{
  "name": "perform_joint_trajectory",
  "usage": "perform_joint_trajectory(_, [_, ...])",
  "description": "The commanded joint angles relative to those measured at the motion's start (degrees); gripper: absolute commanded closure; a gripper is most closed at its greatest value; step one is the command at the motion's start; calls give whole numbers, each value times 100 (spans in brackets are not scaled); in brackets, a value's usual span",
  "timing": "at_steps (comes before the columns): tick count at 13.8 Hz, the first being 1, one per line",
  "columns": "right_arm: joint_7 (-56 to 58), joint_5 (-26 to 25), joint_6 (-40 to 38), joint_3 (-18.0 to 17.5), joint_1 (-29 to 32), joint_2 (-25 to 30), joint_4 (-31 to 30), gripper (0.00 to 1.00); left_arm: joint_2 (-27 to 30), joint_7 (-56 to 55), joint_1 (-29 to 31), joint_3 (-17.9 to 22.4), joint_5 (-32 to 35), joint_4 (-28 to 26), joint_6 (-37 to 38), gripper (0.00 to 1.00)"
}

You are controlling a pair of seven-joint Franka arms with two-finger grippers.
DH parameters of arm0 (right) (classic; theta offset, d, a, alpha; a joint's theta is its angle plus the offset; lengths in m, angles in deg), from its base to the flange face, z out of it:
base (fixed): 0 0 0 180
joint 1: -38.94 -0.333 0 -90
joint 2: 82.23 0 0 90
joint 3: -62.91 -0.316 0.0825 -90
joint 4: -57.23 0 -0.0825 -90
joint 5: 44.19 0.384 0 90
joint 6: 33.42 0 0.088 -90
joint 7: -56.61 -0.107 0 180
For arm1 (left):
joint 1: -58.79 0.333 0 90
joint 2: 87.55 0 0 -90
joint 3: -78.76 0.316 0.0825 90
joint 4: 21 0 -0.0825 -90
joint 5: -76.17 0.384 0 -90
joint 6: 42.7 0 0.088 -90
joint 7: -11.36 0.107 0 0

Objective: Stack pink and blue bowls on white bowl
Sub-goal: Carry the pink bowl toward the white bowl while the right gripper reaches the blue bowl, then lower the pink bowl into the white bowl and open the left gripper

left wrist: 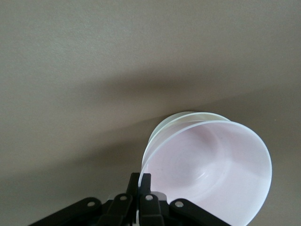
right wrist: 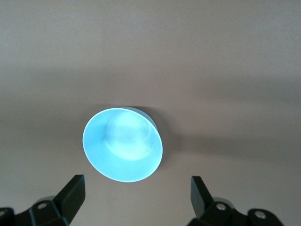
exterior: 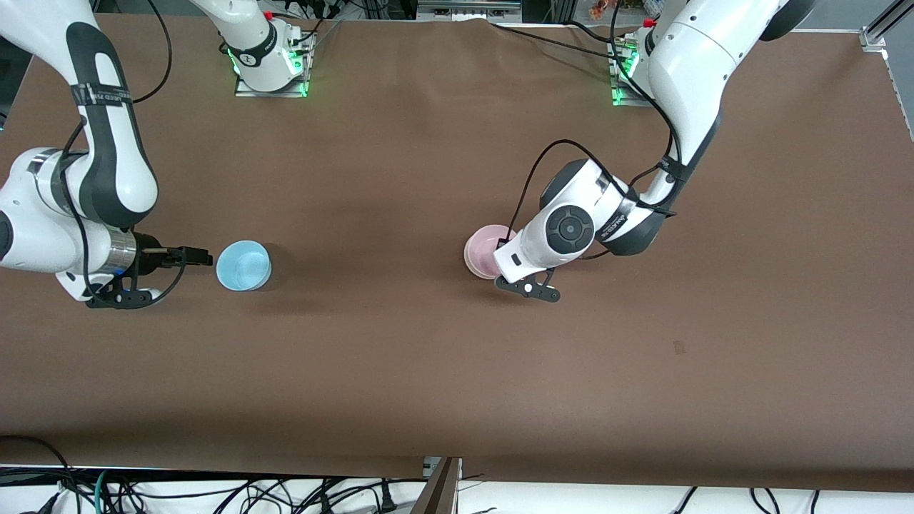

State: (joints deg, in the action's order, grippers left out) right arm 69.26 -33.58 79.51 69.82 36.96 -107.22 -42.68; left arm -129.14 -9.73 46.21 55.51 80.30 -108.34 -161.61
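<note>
Left gripper (left wrist: pixel 140 188) pinches the pink bowl (left wrist: pixel 211 169) by its rim, nested in the white bowl (left wrist: pixel 181 117). Right gripper (right wrist: pixel 136 193) is wide open and empty beside the blue bowl (right wrist: pixel 123 143), probably ready to grasp it.

A: You've got a pale pink bowl (exterior: pixel 484 248) mid-frame, plain, no pattern.
B: And your blue bowl (exterior: pixel 243 265), frame left: light sky blue, plain. Table (exterior: pixel 428 371) flat brown.

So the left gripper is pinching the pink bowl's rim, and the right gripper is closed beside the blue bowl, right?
Not quite: the right gripper is open, its fingers spread wide by the blue bowl, as the right wrist view shows. The left gripper does pinch the pink bowl's rim.
</note>
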Motion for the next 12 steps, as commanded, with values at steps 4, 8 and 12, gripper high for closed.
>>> perform_joint_trajectory(4, [362, 248, 273, 100, 4, -173, -54, 1, -121, -97, -122, 58, 114, 32, -176, 100])
perform_joint_trajectory(8, [405, 248, 317, 100, 4, -226, -54, 1, -148, -97, -122, 58, 122, 24, -247, 100])
perform_joint_trajectory(12, [405, 248, 326, 100, 4, -253, -46, 1, -148, -106, -122, 58, 122, 24, -247, 98])
